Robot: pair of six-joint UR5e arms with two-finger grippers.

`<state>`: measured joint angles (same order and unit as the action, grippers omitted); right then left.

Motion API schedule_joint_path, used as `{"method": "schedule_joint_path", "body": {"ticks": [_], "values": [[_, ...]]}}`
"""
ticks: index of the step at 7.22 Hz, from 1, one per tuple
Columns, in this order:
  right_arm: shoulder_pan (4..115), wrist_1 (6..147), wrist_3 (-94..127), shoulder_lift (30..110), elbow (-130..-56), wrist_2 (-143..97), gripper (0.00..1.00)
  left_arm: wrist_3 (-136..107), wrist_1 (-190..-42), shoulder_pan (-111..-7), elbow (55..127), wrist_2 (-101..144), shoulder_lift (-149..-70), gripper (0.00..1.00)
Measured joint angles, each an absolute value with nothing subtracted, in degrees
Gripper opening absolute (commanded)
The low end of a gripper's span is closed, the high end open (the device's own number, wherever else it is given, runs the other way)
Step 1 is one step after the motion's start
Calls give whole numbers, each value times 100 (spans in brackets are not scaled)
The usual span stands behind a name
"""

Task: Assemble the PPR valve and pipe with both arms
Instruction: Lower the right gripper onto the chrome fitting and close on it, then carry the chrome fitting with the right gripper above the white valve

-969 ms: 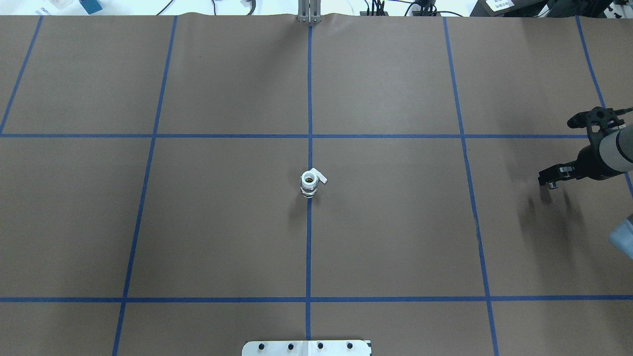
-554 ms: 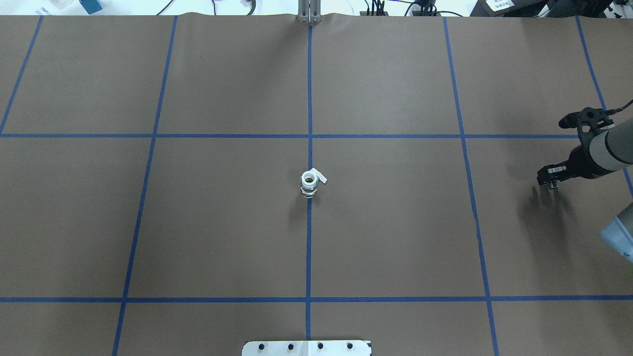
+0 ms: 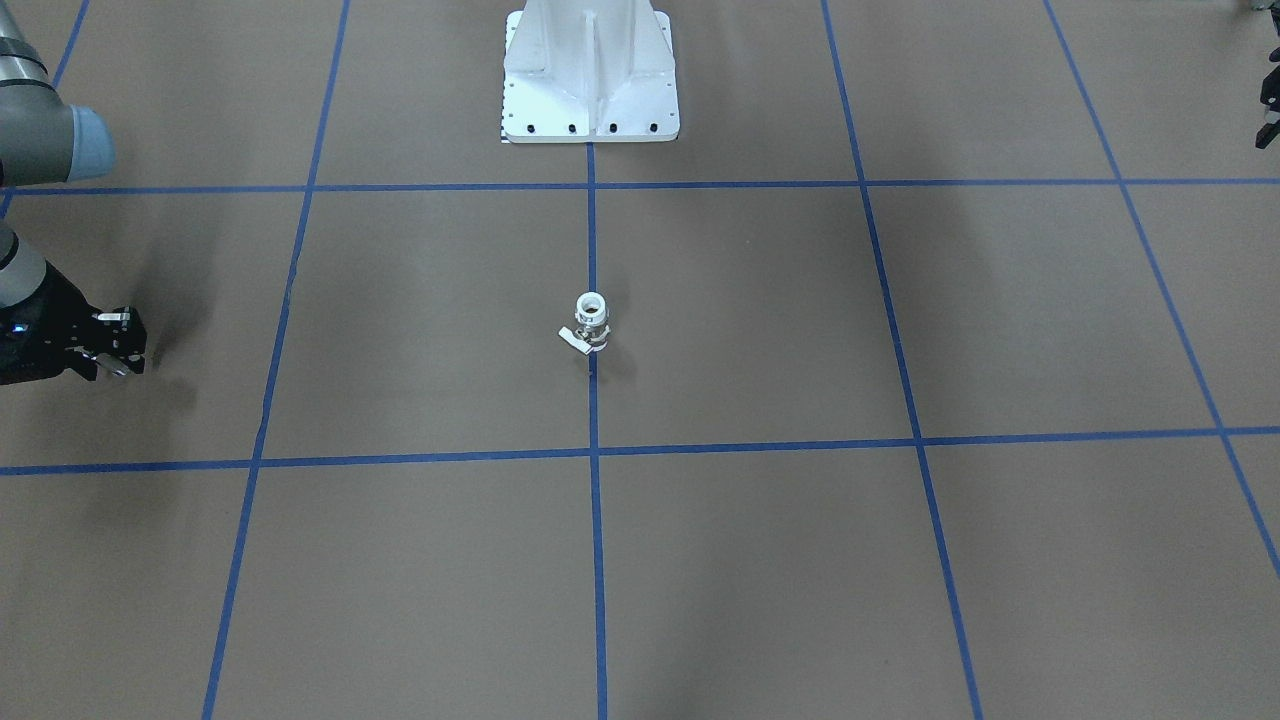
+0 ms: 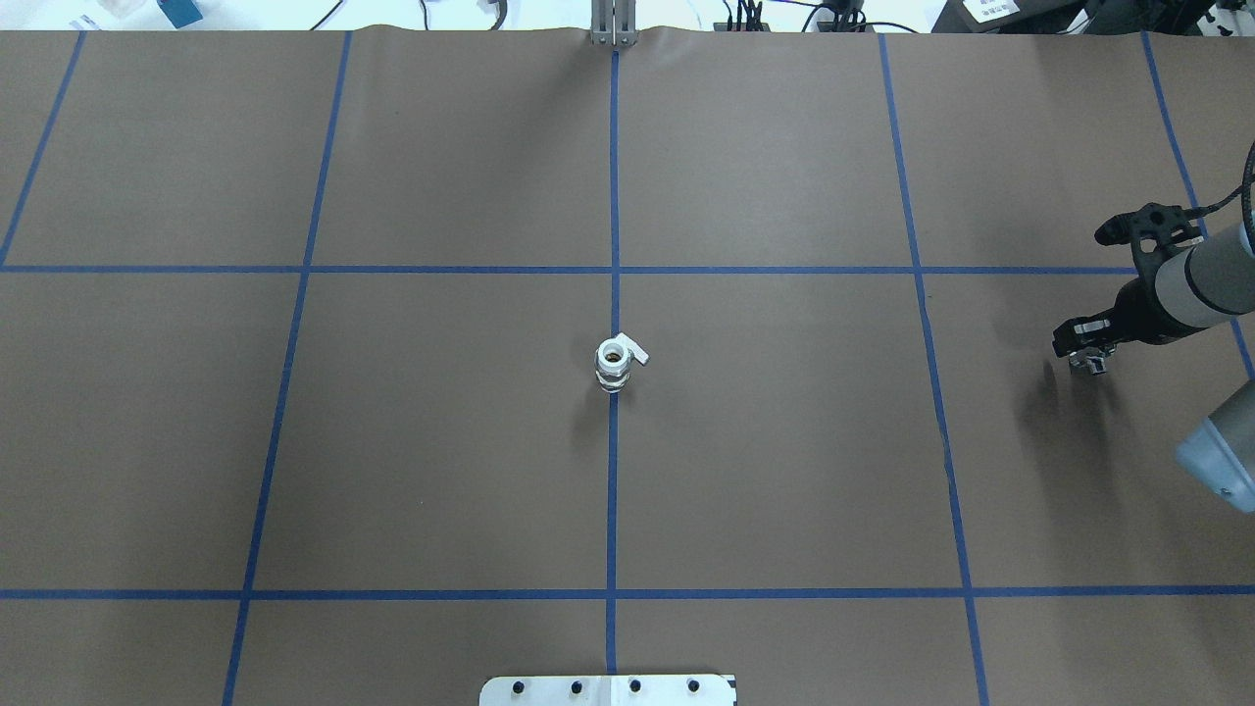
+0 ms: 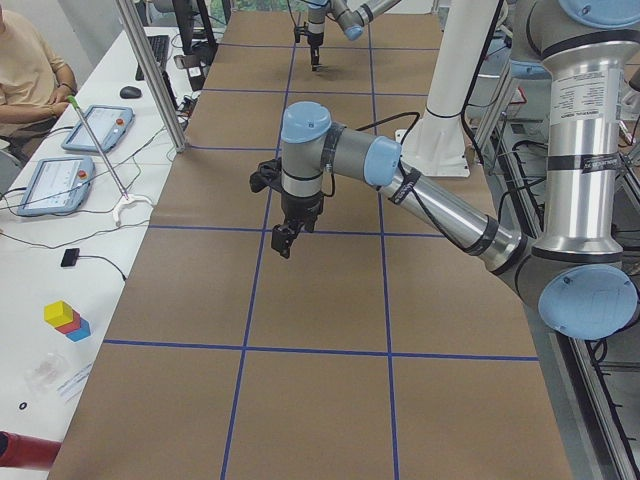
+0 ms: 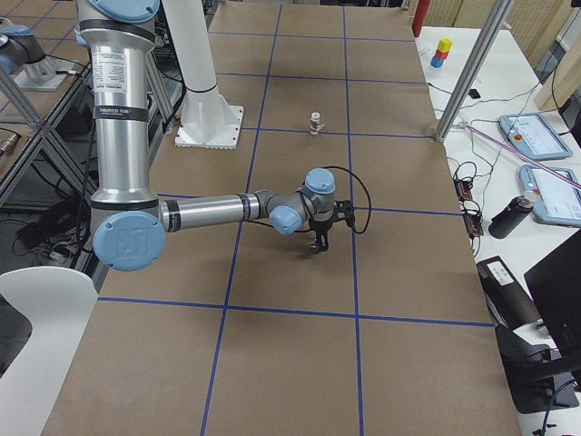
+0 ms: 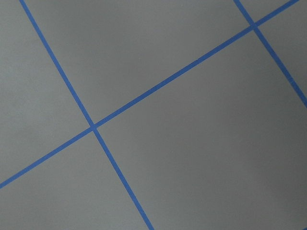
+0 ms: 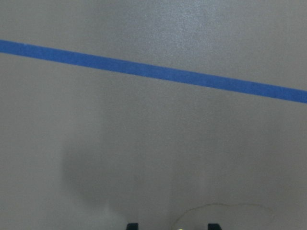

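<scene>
The PPR valve stands upright on the table's centre tape line, white ring on top and lever to one side; it also shows in the front-facing view and far off in the exterior right view. Silvery metal shows below its top ring. No separate pipe lies anywhere in view. My right gripper hovers low over the table's right side, far from the valve. Its fingertips stand apart. My left gripper hangs over the left side, cut off by the front-facing view's edge; it is wide open.
The brown table cover carries a blue tape grid. The white bolted pedestal stands at the robot's side of the table. A metal post is at the far edge. Tablets and cables lie on the side desk.
My right gripper has shifted slightly left and towards the far edge in the overhead view, and more of the right arm's elbow has come into view. The valve has not moved.
</scene>
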<state>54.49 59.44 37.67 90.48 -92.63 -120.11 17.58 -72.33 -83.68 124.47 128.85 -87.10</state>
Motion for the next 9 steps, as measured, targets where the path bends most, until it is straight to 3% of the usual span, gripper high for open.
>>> {"method": "schedule_joint_path", "body": {"ticks": [1, 2, 3, 9], "values": [[5453, 5942, 3757, 9074, -9275, -12012, 42, 1756, -7233, -8368, 12443, 12885, -8710, 100], [5456, 5942, 3753, 9095, -9278, -12009, 6, 1752, -7233, -8367, 12446, 12887, -8710, 100], [5457, 5941, 3759, 9112, -9283, -12007, 0, 1750, -7233, -8367, 12455, 12889, -8710, 100], [5521, 6069, 4047, 8963, -9990, -12260, 0, 1813, -7403, -8579, 12003, 12889, -8413, 100]]}}
